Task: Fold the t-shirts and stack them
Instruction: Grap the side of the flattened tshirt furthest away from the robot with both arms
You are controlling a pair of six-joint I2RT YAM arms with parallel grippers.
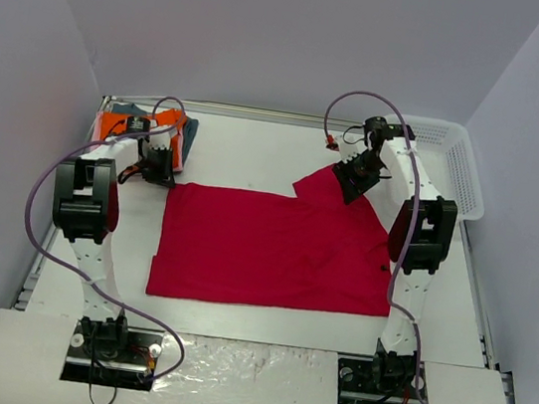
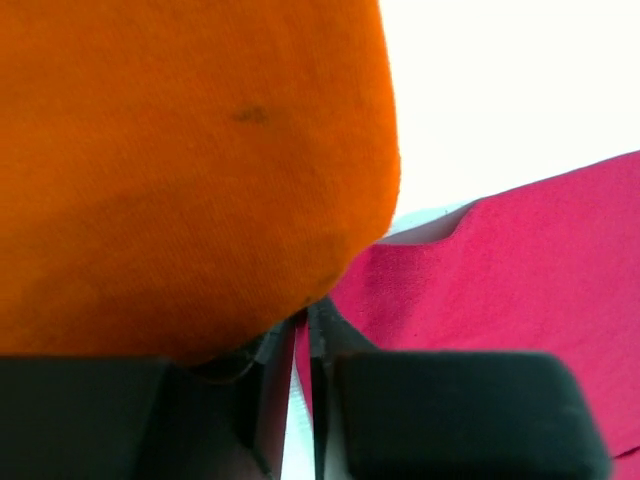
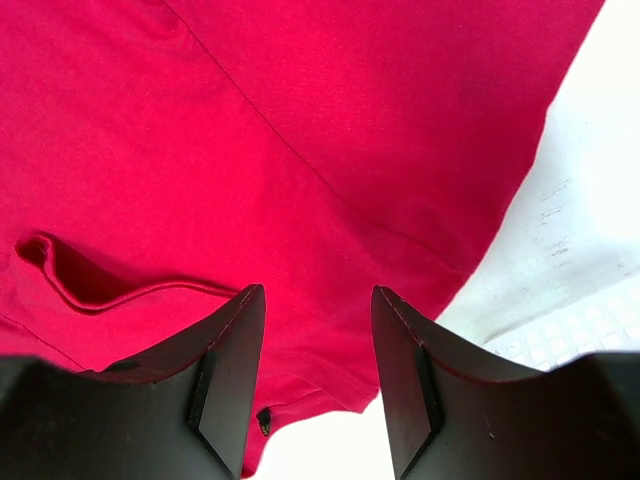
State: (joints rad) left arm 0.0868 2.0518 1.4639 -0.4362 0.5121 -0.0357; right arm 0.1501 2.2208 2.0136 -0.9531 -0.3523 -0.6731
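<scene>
The large crimson-red t-shirt (image 1: 272, 253) lies spread flat in the middle of the table. At its far left corner is my left gripper (image 1: 161, 169), right beside a folded orange t-shirt (image 1: 115, 124) that lies on a grey-blue one (image 1: 191, 133). In the left wrist view the orange cloth (image 2: 180, 150) fills the upper left. There the left gripper (image 2: 302, 318) is shut, with a thin edge of the red shirt (image 2: 520, 300) between its tips. My right gripper (image 1: 358, 179) hovers over the shirt's far right sleeve. It (image 3: 318, 300) stands open above the red cloth (image 3: 300, 120), holding nothing.
A white plastic mesh basket (image 1: 452, 152) stands at the far right corner, behind the right arm. The table (image 1: 257, 145) is white, with grey walls on three sides. A small fold rises in the red cloth (image 3: 90, 285) left of the right fingers.
</scene>
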